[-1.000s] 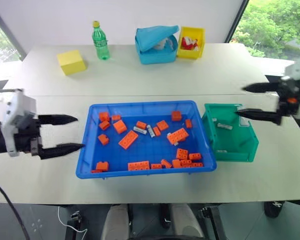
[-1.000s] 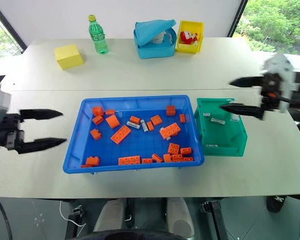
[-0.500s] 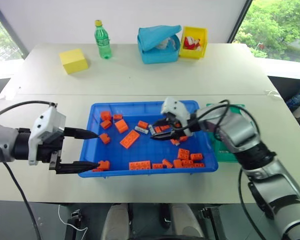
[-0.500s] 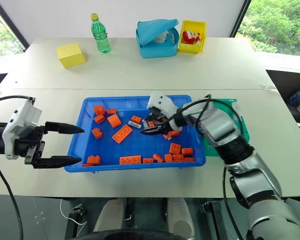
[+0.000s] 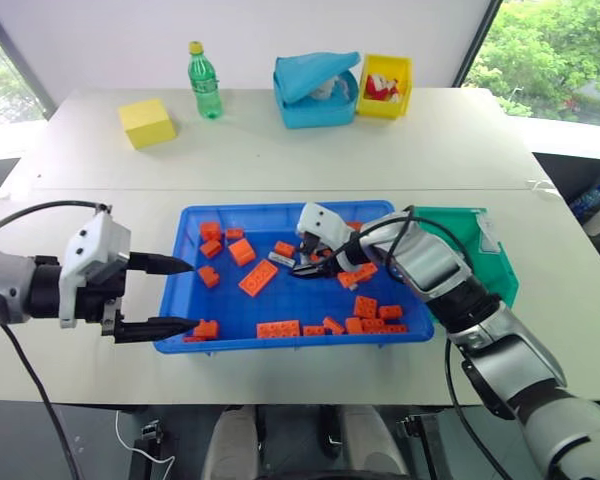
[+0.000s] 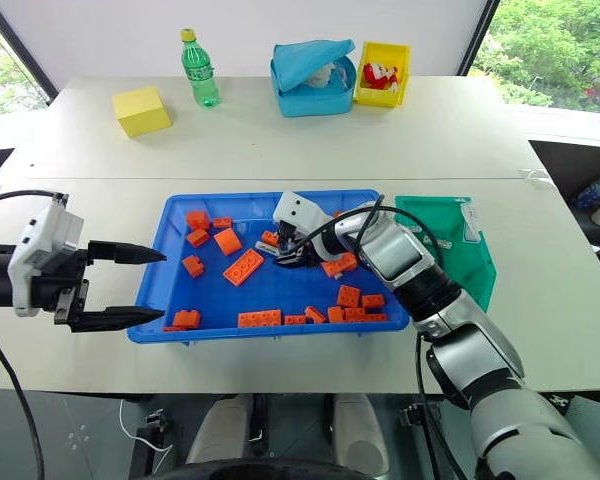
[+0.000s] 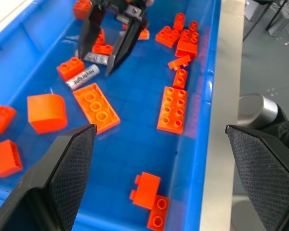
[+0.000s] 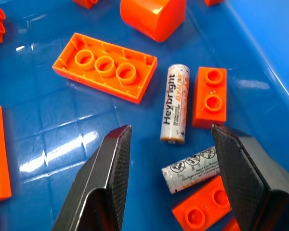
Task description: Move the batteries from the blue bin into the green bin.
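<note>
Right hand [image 8: 167,159], fingers apart, gripping nothing, hovers inside the blue bin [image 5: 280,214] over two batteries [image 8: 175,110] lying among orange bricks [image 5: 257,279]; its wrist view resolves their printed labels. Left hand [image 5: 170,296], fingers apart, waits at the bin's 9 o'clock rim. Green bin [image 5: 480,240] stands at 3 o'clock.

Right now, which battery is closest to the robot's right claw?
The battery lying crosswise between the right claw's open fingers. The other battery, labelled Heybright, lies farther ahead beside a small orange brick.
</note>
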